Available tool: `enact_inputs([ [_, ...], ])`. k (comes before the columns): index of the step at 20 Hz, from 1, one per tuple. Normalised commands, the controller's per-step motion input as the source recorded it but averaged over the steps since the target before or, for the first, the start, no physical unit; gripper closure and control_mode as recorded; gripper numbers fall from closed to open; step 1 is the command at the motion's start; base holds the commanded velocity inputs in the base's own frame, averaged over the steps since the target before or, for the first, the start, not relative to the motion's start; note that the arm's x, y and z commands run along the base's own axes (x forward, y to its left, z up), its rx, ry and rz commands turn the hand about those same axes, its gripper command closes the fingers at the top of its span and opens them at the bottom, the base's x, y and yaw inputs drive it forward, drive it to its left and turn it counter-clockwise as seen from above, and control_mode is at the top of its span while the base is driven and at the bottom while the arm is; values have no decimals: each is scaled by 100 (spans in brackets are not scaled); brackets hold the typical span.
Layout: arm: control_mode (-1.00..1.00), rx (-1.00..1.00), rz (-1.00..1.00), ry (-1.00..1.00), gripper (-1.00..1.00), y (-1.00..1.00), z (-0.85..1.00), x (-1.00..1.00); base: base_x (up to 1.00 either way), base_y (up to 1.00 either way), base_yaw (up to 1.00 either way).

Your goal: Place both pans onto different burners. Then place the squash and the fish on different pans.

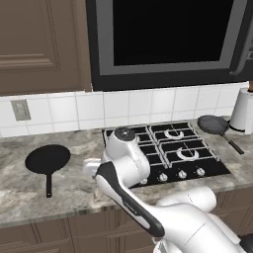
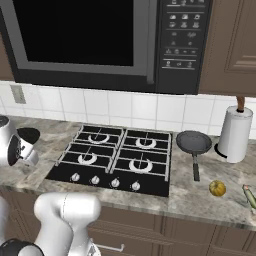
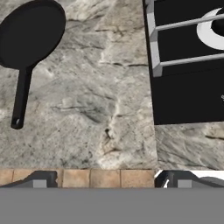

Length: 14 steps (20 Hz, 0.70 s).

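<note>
On the marble table left of the hob, a black pan lies flat with its handle pointing toward the front edge; the hand view shows this pan at upper left, with the hob's corner and one burner at upper right. Over the bare table between pan and hob hangs the end effector, its fingertips spread wide apart and holding nothing. Right of the hob, the second pan sits on the table with its handle toward the front, just beside a paper towel roll. Near the front right edge lie a round yellow object and, at the frame's edge, the green fish. All four burners are bare.
</note>
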Motion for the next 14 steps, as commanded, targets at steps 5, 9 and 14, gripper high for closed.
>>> enact_inputs([
  [5, -100, 0, 0, 0, -100, 40, -1, 4, 0, 0, 0],
  [9, -100, 0, 0, 0, -100, 40, -2, 6, 0, 0, 0],
  [14, -100, 0, 0, 0, -100, 39, -2, 10, 0, 0, 0],
])
